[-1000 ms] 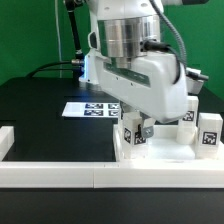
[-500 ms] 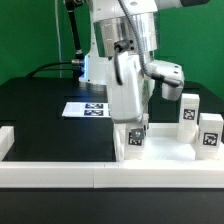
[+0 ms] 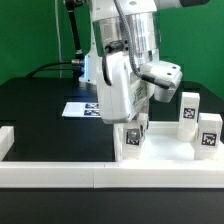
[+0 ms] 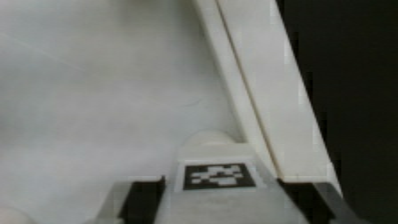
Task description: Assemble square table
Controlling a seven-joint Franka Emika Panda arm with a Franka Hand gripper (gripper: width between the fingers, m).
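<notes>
The square table panel [image 4: 89, 80] and legs [image 3: 189, 113] appear as smooth white plastic. The table surface [image 3: 40, 110] is matt black. The marker board [image 3: 78, 108] looks paper-flat.

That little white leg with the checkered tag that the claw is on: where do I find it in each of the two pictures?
Exterior view: the tagged leg stands upright on the white square panel, low in the middle of the picture, directly under the claw.
Wrist view: the same leg fills the bottom centre, tag facing the camera, between the claw's dark fingers.
Shared landmark: the panel's raised white rim, running alongside the leg.
</notes>
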